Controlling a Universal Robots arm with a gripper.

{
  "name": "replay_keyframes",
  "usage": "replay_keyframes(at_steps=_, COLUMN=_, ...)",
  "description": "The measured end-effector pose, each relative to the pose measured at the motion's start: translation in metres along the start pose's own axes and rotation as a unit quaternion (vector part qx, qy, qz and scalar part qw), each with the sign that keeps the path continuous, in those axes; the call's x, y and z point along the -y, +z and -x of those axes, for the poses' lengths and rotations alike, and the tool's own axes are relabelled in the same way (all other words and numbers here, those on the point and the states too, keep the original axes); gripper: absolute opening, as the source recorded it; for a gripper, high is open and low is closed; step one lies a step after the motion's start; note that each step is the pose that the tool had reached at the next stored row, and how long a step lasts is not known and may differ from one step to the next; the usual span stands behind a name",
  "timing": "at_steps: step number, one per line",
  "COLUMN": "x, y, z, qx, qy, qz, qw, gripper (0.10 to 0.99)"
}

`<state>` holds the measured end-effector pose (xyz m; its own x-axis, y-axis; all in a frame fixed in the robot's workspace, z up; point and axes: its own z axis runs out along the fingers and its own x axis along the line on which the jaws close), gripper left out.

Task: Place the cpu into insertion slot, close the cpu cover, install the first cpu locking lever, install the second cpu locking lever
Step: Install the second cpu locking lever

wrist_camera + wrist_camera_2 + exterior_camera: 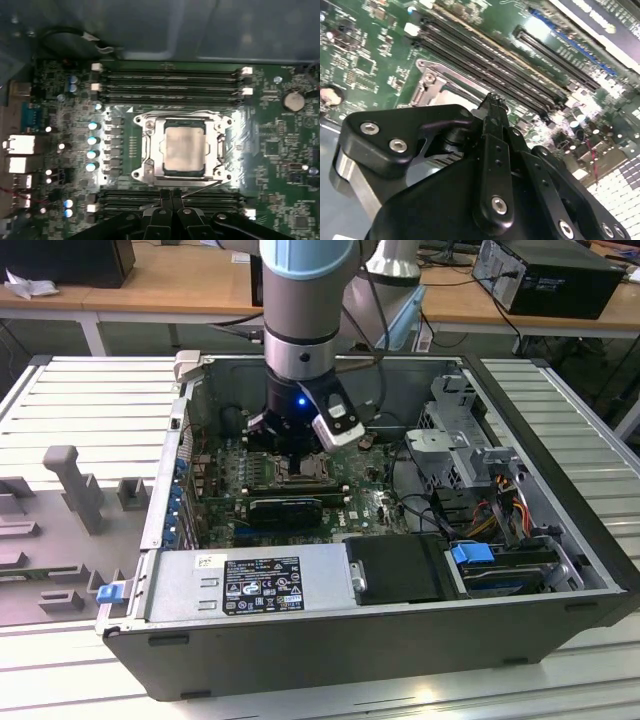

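Silver-grey metal marks the cpu [185,148], which lies flat in the insertion slot [159,172] on the green motherboard [272,150], framed by the cpu cover [218,150] folded down around it so the chip's top shows through the central window. Thin wire locking levers [200,186] run along the cover's edges; whether they are hooked I cannot tell. Long black memory slots [170,82] line the socket on two opposite sides, close to the cover's edges, leaving only narrow strips of bare board between. In the first wrist view the gripper [171,192] has its fingertips pressed together, empty, over the memory slots just beside the cover's edge, apart from the cpu. In the second wrist view the gripper [492,102] tips sit together near the cover's corner [427,75]. In the exterior view the gripper [298,445] hangs low inside the open computer case [400,640], whose walls stand well apart from the arm.
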<state>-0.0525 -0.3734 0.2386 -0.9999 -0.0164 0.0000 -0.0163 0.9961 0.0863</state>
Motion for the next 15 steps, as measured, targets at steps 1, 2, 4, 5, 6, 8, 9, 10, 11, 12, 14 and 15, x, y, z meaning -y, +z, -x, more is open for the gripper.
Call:
replay_keyframes(at_steps=1, x=0.0026, y=0.0009, z=-0.0016, qx=0.0001, qy=0.000, qz=0.0034, qw=1.0000, gripper=0.106)
replay_keyframes(at_steps=2, x=0.0032, y=0.0017, z=-0.0024, qx=0.0001, qy=0.000, qz=0.0051, qw=1.0000, gripper=0.106)
replay_keyframes(at_steps=4, x=0.0041, y=0.0036, z=-0.0039, qx=0.0002, qy=0.000, qz=0.0099, qw=1.0000, gripper=0.106)
replay_keyframes(at_steps=5, x=0.0042, y=0.0045, z=-0.0043, qx=0.0002, qy=0.000, qz=0.0118, qw=0.9999, gripper=0.106)
replay_keyframes(at_steps=6, x=0.0043, y=0.0069, z=-0.0048, qx=0.0003, qy=0.000, qz=0.0141, qw=0.9999, gripper=0.106)
replay_keyframes(at_steps=8, x=0.0048, y=0.0115, z=-0.0051, qx=0.0002, qy=-0.001, qz=0.0148, qw=0.9999, gripper=0.106)
replay_keyframes(at_steps=9, x=0.0050, y=0.0136, z=-0.0052, qx=0.0002, qy=-0.001, qz=0.0149, qw=0.9999, gripper=0.106)
replay_keyframes(at_steps=10, x=0.0053, y=0.0164, z=-0.0060, qx=-0.0001, qy=-0.004, qz=0.0157, qw=0.9999, gripper=0.106)
replay_keyframes(at_steps=11, x=0.0060, y=0.0185, z=-0.0066, qx=-0.0011, qy=-0.013, qz=0.0171, qw=0.9998, gripper=0.106)
replay_keyframes(at_steps=12, x=0.0065, y=0.0196, z=-0.0070, qx=-0.0017, qy=-0.020, qz=0.0185, qw=0.9996, gripper=0.106)
replay_keyframes(at_steps=14, x=0.0080, y=0.0202, z=-0.0080, qx=-0.0022, qy=-0.026, qz=0.0198, qw=0.9995, gripper=0.106)
replay_keyframes(at_steps=15, x=0.0091, y=0.0205, z=-0.0090, qx=-0.0021, qy=-0.028, qz=0.0217, qw=0.9994, gripper=0.106)
